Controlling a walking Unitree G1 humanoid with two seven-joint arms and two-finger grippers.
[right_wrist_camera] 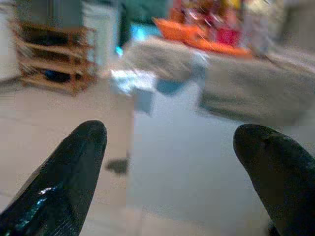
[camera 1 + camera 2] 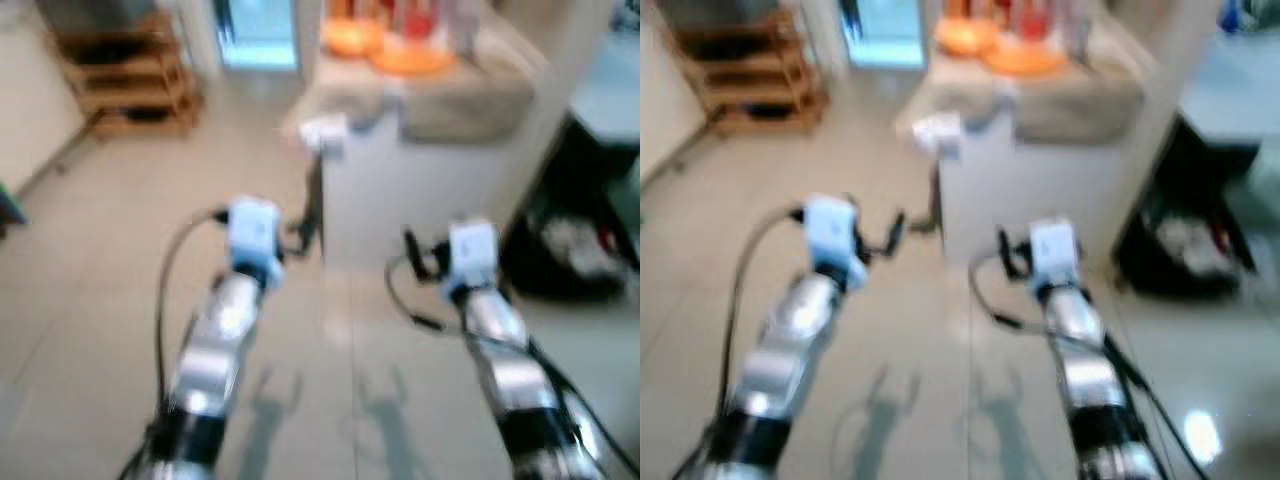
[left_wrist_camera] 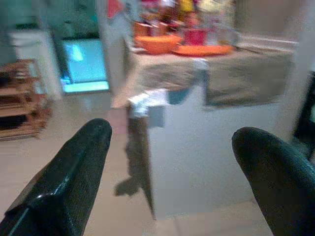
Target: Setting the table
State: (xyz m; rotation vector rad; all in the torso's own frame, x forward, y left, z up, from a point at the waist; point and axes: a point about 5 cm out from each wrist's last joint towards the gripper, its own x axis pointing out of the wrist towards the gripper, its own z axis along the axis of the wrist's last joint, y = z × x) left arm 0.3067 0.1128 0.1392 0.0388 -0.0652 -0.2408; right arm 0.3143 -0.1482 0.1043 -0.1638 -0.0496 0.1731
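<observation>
Setting: pale tiled floor (image 2: 120,260), glossy, carrying the shadows of both arms. All views blurred.

Item 1. White block-shaped counter (image 2: 400,200) standing ahead of the robot, its top draped in a grey-beige cloth (image 3: 246,73) that hangs partway down the front face. A pale crumpled piece, probably a towel or paper (image 3: 145,101), hangs at the near left corner.

Item 2. Tableware on the counter top, near its front edge: an orange bowl (image 3: 157,43), a flat orange plate or tray (image 3: 204,49) just beside it, and a small red-pink cup-like vessel (image 3: 196,35) behind. Further coloured items stand behind these, too blurred to identify.

Item 3. Wooden slatted shelf rack (image 2: 125,80), low, against the wall at far left, well apart from the counter.

Item 4. Dark unit (image 2: 570,240) to the right of the counter, with pale contents in its lower part; detail unclear.

Item 5. Left gripper (image 3: 172,162): raised before the robot, aimed at the counter's front face, two black fingers (image 3: 74,172) spread wide, nothing between them.

Item 6. Right gripper (image 1: 172,167): raised alongside, likewise aimed at the counter, black fingers (image 1: 69,172) spread wide and holding nothing. Both silver arms (image 2: 215,340) reach forward over the floor, short of the counter.
</observation>
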